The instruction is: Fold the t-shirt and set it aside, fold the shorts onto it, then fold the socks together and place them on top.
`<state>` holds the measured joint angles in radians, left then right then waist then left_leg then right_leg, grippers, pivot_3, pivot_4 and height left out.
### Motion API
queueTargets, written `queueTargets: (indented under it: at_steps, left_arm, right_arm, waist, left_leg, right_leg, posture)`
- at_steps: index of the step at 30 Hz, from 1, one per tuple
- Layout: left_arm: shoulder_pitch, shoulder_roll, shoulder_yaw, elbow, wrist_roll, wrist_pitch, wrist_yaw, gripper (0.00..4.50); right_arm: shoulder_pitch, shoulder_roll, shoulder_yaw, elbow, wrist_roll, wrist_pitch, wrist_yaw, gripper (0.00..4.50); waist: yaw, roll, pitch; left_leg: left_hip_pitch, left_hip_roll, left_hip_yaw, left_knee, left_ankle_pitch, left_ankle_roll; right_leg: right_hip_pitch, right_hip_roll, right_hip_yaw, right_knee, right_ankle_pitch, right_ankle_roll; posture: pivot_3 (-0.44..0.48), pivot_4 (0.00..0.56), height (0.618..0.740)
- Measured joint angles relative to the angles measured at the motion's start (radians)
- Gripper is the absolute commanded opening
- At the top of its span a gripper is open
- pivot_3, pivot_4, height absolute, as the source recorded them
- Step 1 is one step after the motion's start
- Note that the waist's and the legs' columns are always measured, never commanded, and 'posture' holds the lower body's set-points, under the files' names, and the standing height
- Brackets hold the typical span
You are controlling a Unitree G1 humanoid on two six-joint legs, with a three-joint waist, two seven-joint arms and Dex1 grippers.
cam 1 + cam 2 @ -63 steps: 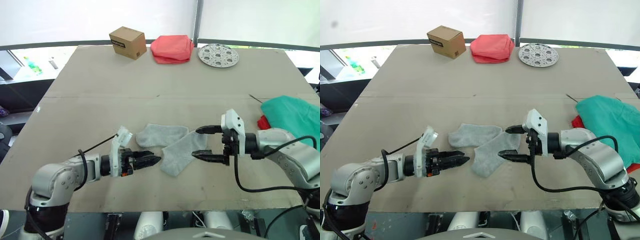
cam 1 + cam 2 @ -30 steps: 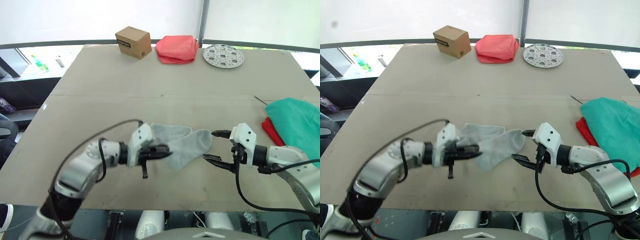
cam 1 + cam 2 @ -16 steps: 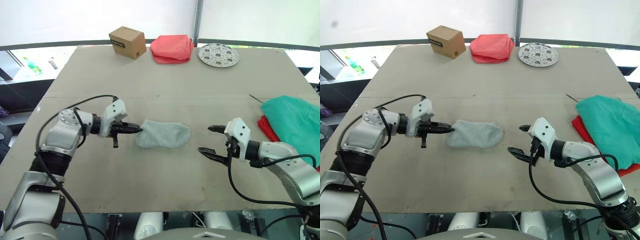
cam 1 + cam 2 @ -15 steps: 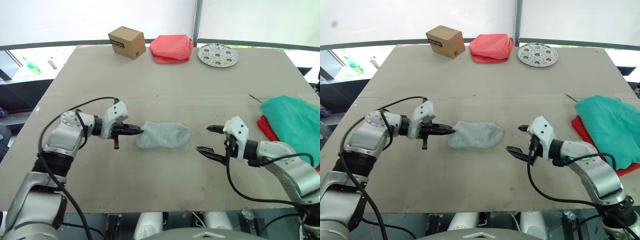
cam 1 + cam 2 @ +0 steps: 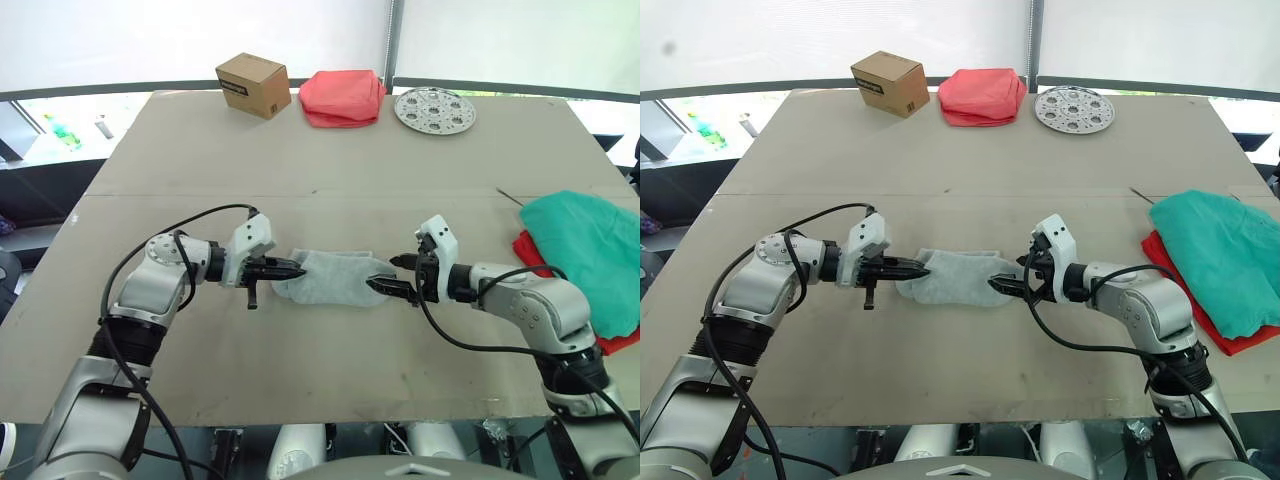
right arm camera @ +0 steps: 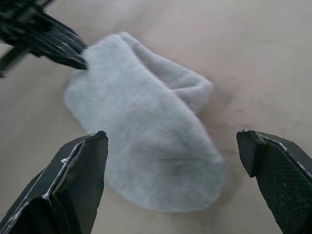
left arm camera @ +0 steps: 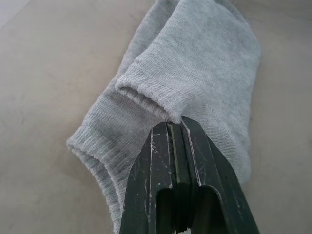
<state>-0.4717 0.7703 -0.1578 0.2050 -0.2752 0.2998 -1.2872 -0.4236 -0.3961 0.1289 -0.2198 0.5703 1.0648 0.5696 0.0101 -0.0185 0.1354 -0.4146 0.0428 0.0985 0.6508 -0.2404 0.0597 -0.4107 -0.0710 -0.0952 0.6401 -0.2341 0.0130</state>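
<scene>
Left gripper (image 5: 297,268): fingers pressed together, tips nipping the cuff end of the socks (image 5: 335,278); wrist view shows no gap between them, w/ ribbed knit bunched at the tips.
Right gripper (image 5: 388,274): jaws spread wide, one finger each side of the socks' rounded toe end, not closed on it.
Socks: grey pair stacked one on the other, lying flat mid-table (image 5: 320,160), directly btwn the two grippers.
Key relation: socks' long axis runs left-right, in line w/ both grippers; cuff end toward robot's left arm, toe end toward its right. Both arms about equally near, each at its own end. Stack sits midway between them, so neither arm looks better placed to carry.
T-shirt (image 5: 530,250): red, at table's right edge, mostly covered.
Shorts (image 5: 580,245): teal, folded on top of the t-shirt.
Stage (judged): garments look done; socks paired, still to be lifted onto the shorts.
Far edge: cardboard box (image 5: 252,85), salmon-pink folded cloth (image 5: 343,97), round perforated metal plate (image 5: 435,109).
Writing: dark label patch on the box's side, too small to read; no other text or brand legible.
</scene>
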Motion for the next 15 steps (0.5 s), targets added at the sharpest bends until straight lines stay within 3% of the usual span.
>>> queueTargets:
  at_steps: [1,2,3,10,11,15]
  left_arm:
    - [0.006,0.000,0.004,-0.003,0.000,0.004,0.005,0.04]
    - [0.009,0.001,0.006,-0.004,0.000,0.009,0.006,0.00]
    - [0.012,0.001,0.010,-0.013,0.000,0.015,0.008,0.00]
    - [0.027,0.000,0.030,-0.040,-0.004,0.033,0.029,0.00]
    - [0.034,-0.001,0.038,-0.048,-0.007,0.038,0.032,0.00]
    - [0.060,-0.018,0.100,-0.106,-0.090,0.107,0.048,0.00]
  right_arm:
    - [-0.001,-0.003,0.014,0.019,-0.014,-0.006,0.002,4.50]
    - [-0.003,-0.003,0.016,0.026,-0.017,-0.013,0.008,3.93]
    - [-0.008,-0.005,0.022,0.036,-0.025,-0.020,0.012,3.70]
    - [-0.012,-0.017,0.055,0.042,-0.049,-0.045,0.044,0.23]
    - [-0.009,-0.021,0.050,0.028,-0.041,-0.045,0.053,0.05]
    - [0.016,-0.036,-0.001,-0.078,0.036,-0.014,0.083,0.05]
  waist:
    - [0.000,0.000,0.000]
    - [0.000,0.000,0.000]
    - [0.000,0.000,0.000]
    - [-0.002,0.000,0.000]
    - [-0.002,0.000,0.000]
    - [0.001,0.000,0.000]
  left_leg:
    - [0.000,0.000,0.000,0.000,0.000,0.000]
    - [0.000,0.000,0.000,0.000,0.000,0.000]
    - [0.000,0.000,0.000,0.000,0.000,0.000]
    - [0.000,0.000,0.000,0.000,0.000,0.000]
    - [0.000,0.000,0.000,0.000,0.000,0.000]
    - [0.000,0.001,0.000,0.000,0.000,0.000]
  right_leg:
    - [0.000,0.000,0.000,0.000,0.000,0.000]
    - [0.000,0.000,0.000,0.000,0.000,0.000]
    - [0.000,0.000,0.000,0.000,0.000,0.000]
    - [0.000,0.000,0.000,0.001,0.000,0.000]
    - [0.000,0.000,0.000,0.001,0.000,0.000]
    - [0.000,-0.001,0.000,0.001,0.000,0.000]
  posture:
    - [0.000,0.150,0.740]
    - [0.000,0.150,0.740]
    - [0.000,0.150,0.740]
    - [0.000,0.150,0.740]
    - [0.000,0.150,0.740]
    - [0.000,0.150,0.740]
